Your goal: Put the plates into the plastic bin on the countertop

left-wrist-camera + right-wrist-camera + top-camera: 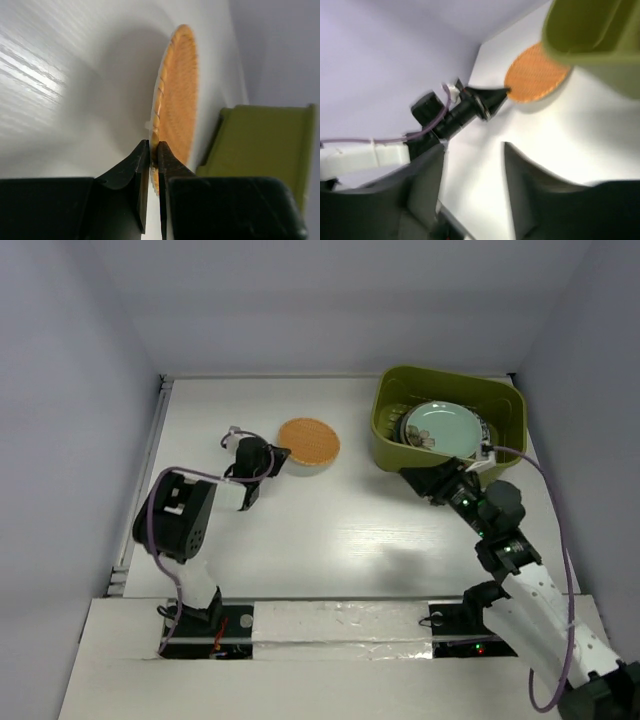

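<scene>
At centre frame of the overhead view, the left gripper (153, 149) is clenched on the near rim of the orange plate (308, 440), its two fingers pinching the thin edge from above and below, a hold that appears chosen because a flat plate offers no other purchase. The plate sits on the white countertop (330, 530), well apart from the olive plastic bin (385, 430) in the upper right; whether it is clear of the surface cannot be told. Inside the bin a mint green plate (440, 426) lies face up on a stack whose other rims barely show. The right gripper (471, 187), just below the bin's near wall in the overhead view, has its jaws parted with nothing between them. By the look of it, the orange plate is the last one outside the bin.
</scene>
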